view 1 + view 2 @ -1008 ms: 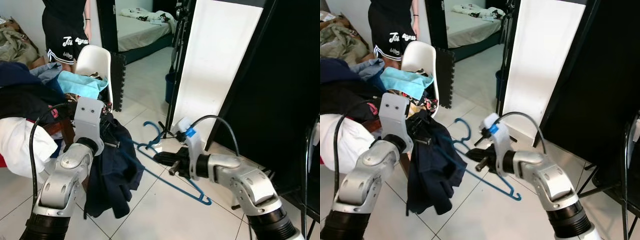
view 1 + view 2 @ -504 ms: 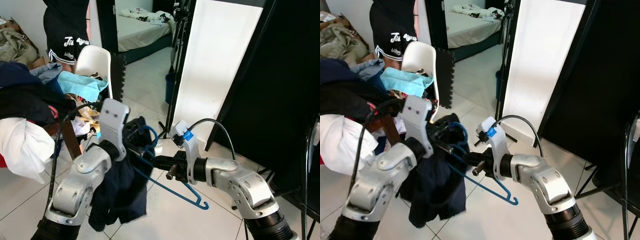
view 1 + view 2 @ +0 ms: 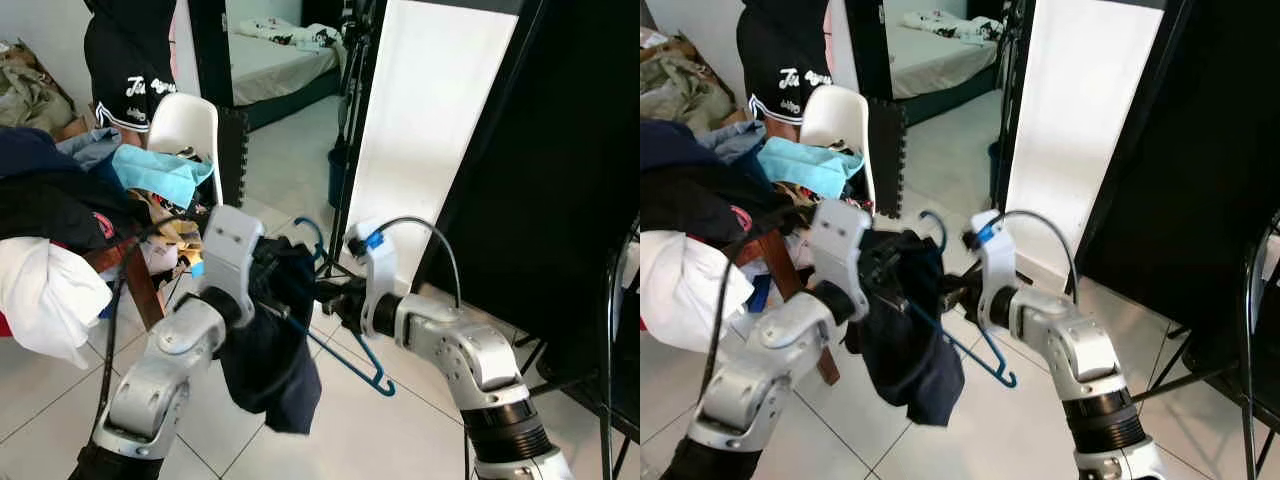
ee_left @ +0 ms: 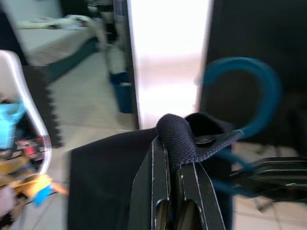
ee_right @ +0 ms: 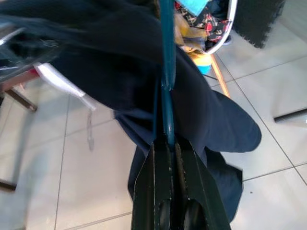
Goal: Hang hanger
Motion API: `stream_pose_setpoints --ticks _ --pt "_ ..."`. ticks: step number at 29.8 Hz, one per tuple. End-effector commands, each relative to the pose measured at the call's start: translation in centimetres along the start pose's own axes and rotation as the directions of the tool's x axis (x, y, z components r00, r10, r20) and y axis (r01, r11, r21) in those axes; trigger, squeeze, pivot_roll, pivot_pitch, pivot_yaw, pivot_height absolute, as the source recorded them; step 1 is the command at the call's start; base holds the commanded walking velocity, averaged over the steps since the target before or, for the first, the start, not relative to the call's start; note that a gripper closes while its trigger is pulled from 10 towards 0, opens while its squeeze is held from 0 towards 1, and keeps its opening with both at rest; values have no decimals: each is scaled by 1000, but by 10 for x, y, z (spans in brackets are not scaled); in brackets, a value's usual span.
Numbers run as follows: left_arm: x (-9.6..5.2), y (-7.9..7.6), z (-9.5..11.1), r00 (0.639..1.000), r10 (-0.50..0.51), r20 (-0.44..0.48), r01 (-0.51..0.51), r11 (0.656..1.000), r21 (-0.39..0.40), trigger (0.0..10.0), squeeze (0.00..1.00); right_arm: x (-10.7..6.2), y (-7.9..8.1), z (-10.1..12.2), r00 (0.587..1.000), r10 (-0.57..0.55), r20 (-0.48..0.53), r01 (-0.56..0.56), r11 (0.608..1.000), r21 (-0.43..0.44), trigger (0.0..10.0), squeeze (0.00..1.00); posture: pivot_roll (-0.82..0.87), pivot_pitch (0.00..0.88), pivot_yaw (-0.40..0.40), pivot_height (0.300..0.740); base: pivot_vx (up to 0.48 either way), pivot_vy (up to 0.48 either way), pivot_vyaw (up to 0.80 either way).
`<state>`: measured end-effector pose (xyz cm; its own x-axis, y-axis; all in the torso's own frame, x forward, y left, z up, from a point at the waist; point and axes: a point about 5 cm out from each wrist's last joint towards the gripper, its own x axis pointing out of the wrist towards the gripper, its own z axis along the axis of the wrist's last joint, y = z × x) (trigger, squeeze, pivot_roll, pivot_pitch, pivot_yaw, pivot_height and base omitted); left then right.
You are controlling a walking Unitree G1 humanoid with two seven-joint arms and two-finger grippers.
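right gripper (image 5: 168,143) clamped on blue hanger (image 3: 352,352) | left gripper (image 4: 171,158) pinching navy garment (image 3: 275,345) beside the hanger's hook

Cloth and plastic between my fingers

My hanger (image 3: 345,352) is smooth blue plastic; the garment (image 3: 275,345) is matt navy woven cloth. My arms are brushed silver metal, fingers (image 4: 158,191) matt black. Floor (image 3: 400,430) tiles are glossy; the chair (image 3: 185,125) is smooth white plastic.

- We see a white chair (image 3: 184,122) heaped with clothes (image 3: 60,200).
- Behind the chair stands a person (image 3: 130,50).
- Beyond the chair, a bed (image 3: 270,55).
- Right of the chair, a white panel (image 3: 430,130).
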<state>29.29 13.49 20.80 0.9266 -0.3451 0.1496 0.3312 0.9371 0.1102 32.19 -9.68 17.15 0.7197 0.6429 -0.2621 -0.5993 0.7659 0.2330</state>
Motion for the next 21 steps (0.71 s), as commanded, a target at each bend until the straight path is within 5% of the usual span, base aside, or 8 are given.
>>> stream_pose_setpoints --ticks 1,3,5,8,10,15,18,21 --pt "-3 11 10 996 72 49 -73 997 4 10000 0 -4 -13 5 996 -83 32 83 996 13 10000 0 -21 35 -32 740 0 0 0" --pt "-5 20 12 991 121 55 -122 993 4 10000 0 -3 -17 6 993 -109 42 107 994 28 10000 0 -21 35 -31 740 0 0 0" --pt "-13 48 13 956 287 59 -287 958 -2 10000 0 -4 -24 13 984 -157 84 152 987 60 10000 0 -21 35 -31 740 0 0 0" --pt "-20 66 19 914 396 87 -393 918 -50 10000 0 -5 -31 17 971 -211 116 202 975 88 10000 0 -19 35 -33 740 0 0 0" --pt "-19 64 23 919 380 108 -372 924 -87 10000 0 -5 -34 19 962 -238 130 226 969 104 10000 0 -18 35 -34 740 0 0 0" --pt "-7 19 32 981 117 157 -95 985 -141 10000 0 -3 -37 30 944 -265 196 239 960 146 10000 0 -14 31 -35 740 0 0 0" --pt "-5 5 31 987 35 155 -14 990 -138 10000 0 -2 -36 33 941 -261 214 230 960 157 10000 0 -15 30 -35 740 0 0 0" --pt "-2 -41 21 968 -222 116 237 962 -139 10000 0 1 -31 41 934 -231 274 185 965 184 10000 0 -16 27 -36 740 0 0 0"
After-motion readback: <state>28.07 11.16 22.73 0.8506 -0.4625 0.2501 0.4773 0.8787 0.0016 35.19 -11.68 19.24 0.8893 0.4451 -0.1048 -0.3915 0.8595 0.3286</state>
